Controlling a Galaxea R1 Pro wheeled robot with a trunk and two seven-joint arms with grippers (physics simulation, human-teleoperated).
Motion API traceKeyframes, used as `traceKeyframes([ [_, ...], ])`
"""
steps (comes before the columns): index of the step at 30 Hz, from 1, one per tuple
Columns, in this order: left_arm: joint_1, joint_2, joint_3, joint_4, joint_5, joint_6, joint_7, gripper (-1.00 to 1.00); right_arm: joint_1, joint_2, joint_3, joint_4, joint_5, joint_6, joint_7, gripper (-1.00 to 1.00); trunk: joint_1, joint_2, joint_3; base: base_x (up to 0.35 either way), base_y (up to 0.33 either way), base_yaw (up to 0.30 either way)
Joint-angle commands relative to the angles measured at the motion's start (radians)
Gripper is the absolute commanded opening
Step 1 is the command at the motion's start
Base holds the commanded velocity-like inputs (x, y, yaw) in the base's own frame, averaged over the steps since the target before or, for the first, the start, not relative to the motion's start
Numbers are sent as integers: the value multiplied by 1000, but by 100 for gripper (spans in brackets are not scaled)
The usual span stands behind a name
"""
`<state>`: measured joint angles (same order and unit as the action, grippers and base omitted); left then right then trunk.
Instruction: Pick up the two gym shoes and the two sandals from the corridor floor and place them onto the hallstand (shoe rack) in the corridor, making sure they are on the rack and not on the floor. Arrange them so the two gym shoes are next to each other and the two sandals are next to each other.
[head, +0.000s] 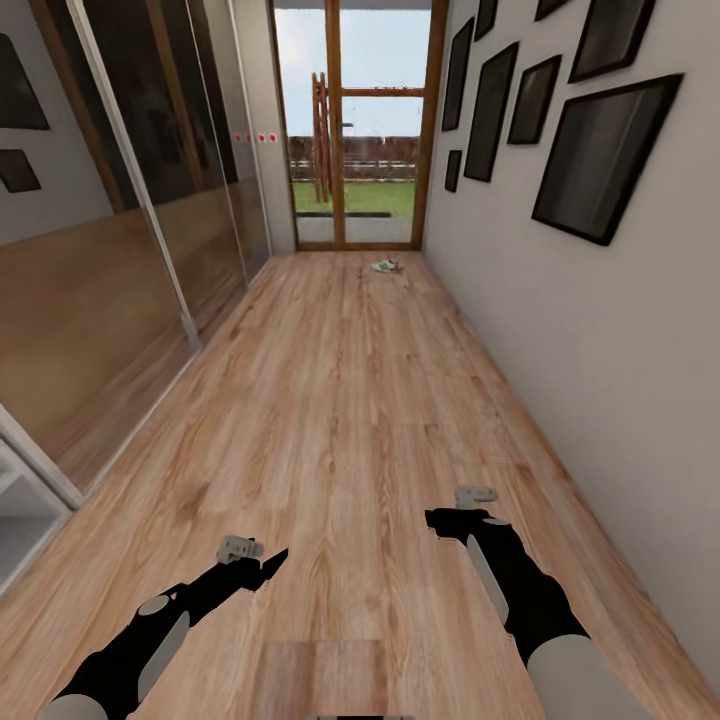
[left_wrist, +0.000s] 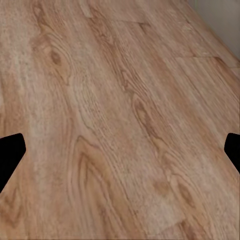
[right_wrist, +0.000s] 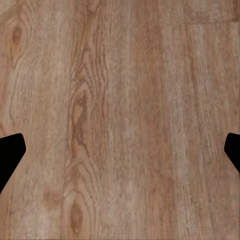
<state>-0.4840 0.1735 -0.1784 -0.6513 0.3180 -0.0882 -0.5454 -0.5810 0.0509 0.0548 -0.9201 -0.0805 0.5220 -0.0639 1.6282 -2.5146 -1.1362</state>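
Both claws (head: 262, 560) empty, apart.

Head cam looks down corridor toward glass door (head: 360, 120); both wrist cams face wood floor (left_wrist: 120, 100) close up, shared w/ head.

arms: black, grey-white segments | fingers (left_wrist: 11, 155): black | wrist brackets: possibly grey

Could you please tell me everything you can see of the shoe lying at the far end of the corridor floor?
The gym shoe is a small white shape with a greenish tint, lying on the wooden floor near the right-hand wall, just short of the glass door. A small dark bit sits beside it, too tiny to identify. At this distance laces, stripes and pose cannot be made out. Nothing but the floor touches it.
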Motion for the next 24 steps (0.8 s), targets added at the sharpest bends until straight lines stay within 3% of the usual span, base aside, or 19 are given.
traceKeyframes([
  [1,-1,1,-6,1,6,-5,1,100,0,0,2,-1,-8,4,-7,100,0,0,-1,347,-54,0],
  [24,-1,1,-6,1,6,-5,1,100,0,0,2,-2,-8,4,-7,100,0,0,0,347,-64,5],
])
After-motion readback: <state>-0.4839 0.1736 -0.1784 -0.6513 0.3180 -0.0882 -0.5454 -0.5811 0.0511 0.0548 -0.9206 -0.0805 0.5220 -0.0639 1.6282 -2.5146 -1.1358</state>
